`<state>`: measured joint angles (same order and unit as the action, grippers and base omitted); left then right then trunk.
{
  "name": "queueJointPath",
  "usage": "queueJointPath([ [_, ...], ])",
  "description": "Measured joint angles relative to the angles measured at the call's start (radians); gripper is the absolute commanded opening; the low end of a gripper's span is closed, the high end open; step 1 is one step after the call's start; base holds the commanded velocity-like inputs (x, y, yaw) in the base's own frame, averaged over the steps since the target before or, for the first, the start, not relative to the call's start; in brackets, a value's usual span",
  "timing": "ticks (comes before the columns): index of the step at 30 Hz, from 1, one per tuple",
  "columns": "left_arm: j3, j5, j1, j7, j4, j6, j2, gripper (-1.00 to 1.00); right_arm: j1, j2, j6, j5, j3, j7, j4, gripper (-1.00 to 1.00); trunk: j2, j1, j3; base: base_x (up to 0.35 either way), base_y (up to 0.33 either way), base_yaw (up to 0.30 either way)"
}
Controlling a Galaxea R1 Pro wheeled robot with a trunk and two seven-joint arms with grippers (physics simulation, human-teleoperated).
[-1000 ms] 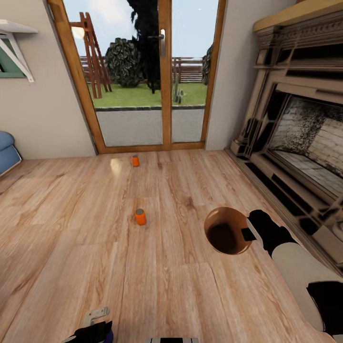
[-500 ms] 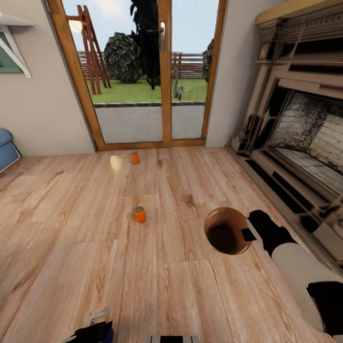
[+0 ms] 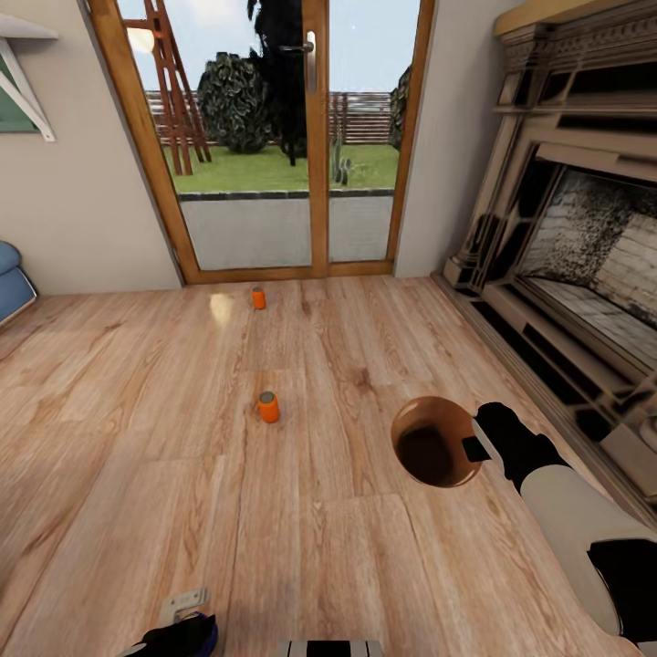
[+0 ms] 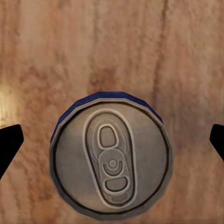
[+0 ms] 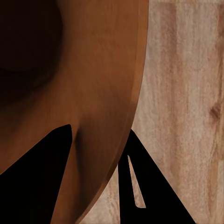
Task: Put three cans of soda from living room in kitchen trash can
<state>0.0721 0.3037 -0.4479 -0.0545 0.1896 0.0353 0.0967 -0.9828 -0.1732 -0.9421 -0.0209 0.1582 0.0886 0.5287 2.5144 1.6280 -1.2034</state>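
Two orange soda cans stand upright on the wood floor, one mid-floor and one close to the glass doors. The blue soda can is seen from above in the left wrist view, grey top up, with my left gripper open around it and both fingertips well clear of its sides. A sliver of that can shows beside the left gripper at the picture's bottom edge. My right gripper is shut on the rim of the trash can, one finger inside the orange-brown wall and one outside.
Wood-framed glass doors close off the far wall. A stone fireplace with a raised hearth runs along the right side. A blue cushion and a wall shelf sit at the left edge. Open plank floor lies around the cans.
The room and the orange cans have slid slightly up the picture as the camera moved. The trash can and both arms keep their places relative to each other.
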Motion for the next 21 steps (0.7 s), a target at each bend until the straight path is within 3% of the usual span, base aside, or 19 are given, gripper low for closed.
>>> queueJointPath([
  [1,0.0,0.0,0.0,0.0,0.0,0.0,0.0,1.0,0.0,0.0,0.0,0.0,0.0,0.0,0.0,-1.0,0.0,0.0,0.0,0.0,0.0,0.0],
  [2,0.0,0.0,0.0,0.0,0.0,0.0,0.0,-1.0,0.0,0.0,0.0,0.0,0.0,0.0,0.0,-1.0,0.0,0.0,0.0,0.0,0.0,0.0],
  [21,0.001,0.002,0.0,0.0,0.002,0.0,0.0,-1.0,0.0,0.001,0.002,0.001,0.001,0.0,0.0,-1.0,0.0,0.0,0.0,0.0,0.0,0.0],
])
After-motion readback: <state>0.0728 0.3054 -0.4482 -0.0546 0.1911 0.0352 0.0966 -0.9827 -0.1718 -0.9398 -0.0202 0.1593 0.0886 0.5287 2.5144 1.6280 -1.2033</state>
